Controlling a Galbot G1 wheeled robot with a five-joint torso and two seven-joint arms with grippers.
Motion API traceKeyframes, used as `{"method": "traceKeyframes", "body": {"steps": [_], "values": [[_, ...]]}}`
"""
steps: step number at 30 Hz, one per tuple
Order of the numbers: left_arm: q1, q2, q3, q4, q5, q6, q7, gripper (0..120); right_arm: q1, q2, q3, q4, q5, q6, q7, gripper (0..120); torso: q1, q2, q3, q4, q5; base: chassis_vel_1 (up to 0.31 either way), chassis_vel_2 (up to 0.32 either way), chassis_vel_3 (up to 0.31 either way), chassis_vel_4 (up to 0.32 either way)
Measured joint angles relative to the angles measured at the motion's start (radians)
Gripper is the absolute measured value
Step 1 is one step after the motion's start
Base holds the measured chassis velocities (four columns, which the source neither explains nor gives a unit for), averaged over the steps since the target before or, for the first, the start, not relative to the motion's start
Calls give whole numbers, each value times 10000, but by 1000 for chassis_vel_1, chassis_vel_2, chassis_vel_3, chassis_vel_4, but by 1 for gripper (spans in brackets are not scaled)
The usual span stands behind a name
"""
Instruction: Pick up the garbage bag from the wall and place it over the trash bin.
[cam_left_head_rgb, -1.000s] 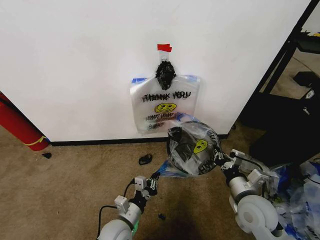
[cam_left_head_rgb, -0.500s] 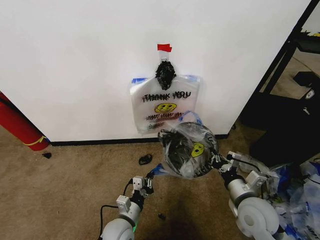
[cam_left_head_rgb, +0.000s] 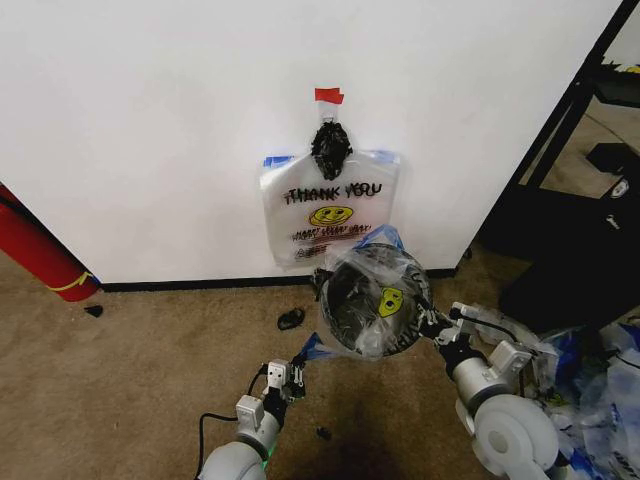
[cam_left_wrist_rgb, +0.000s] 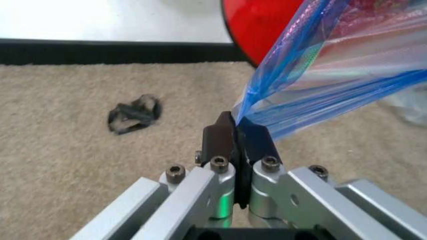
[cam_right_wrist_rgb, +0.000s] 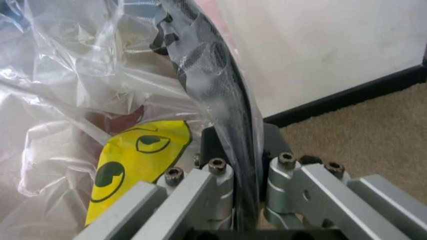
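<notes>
The left gripper pinches the garbage bag by its blue handle while the right gripper clamps bag and trash bin rim, so the thin film may tear or slip off.

Looks like a lab or test room, not a home. I'm facing a bare white wall with black baseboard over worn tan carpet. Red tape marks a hook at 12 o'clock, with a plastic bag hung under it. Black metal rack at 2 o'clock, red cylinder at 9, heap of spare bags at 4.
</notes>
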Motion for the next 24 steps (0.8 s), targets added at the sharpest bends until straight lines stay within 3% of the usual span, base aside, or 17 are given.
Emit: {"method": "traceKeyframes", "body": {"steps": [5,12,18,24], "values": [[70,82,-26,-64,-130,-685,630,1,125,29,-32,-134,-11,0,-60,1,0,0,0,0,-1,0,0,0,0],[270,402,-242,-49,641,-1389,1822,26,584,193,-59,-694,11,211,-35,1,0,0,0,0,1,0,0,0,0],[373,736,-580,263,2030,-1205,2343,50,1248,335,110,-1345,366,412,91,1,0,0,1,0,0,0,0,0,0],[536,667,-600,434,2512,-1148,2475,69,1429,430,97,-1553,526,474,114,1,0,0,1,1,1,0,0,0,0]]}}
